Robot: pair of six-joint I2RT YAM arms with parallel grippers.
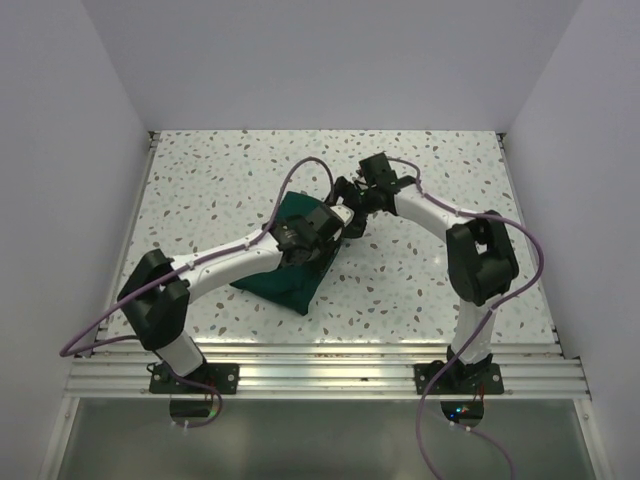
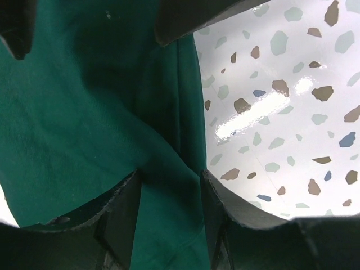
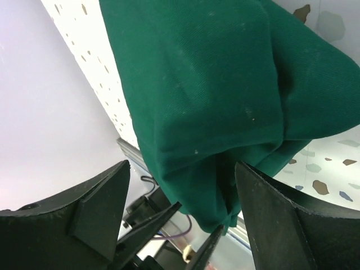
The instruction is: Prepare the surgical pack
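Note:
The surgical pack (image 1: 285, 278) is a puffy dark green cloth bundle lying on the speckled table, left of the middle. My left gripper (image 1: 347, 228) is at its far right corner. In the left wrist view, the left gripper (image 2: 169, 197) is closing on a fold of the pack (image 2: 84, 112). My right gripper (image 1: 350, 196) is just behind it. In the right wrist view, the right gripper (image 3: 183, 191) is open wide, with the lifted end of the pack (image 3: 214, 84) hanging between its jaws. The left gripper's fingers (image 3: 154, 225) are closing on the cloth's tip there.
The speckled white table (image 1: 220, 180) extends all around the bundle and also shows in the left wrist view (image 2: 281, 112). An aluminium rail (image 1: 320, 375) runs along the near edge by the arm bases. White walls enclose the left, back and right.

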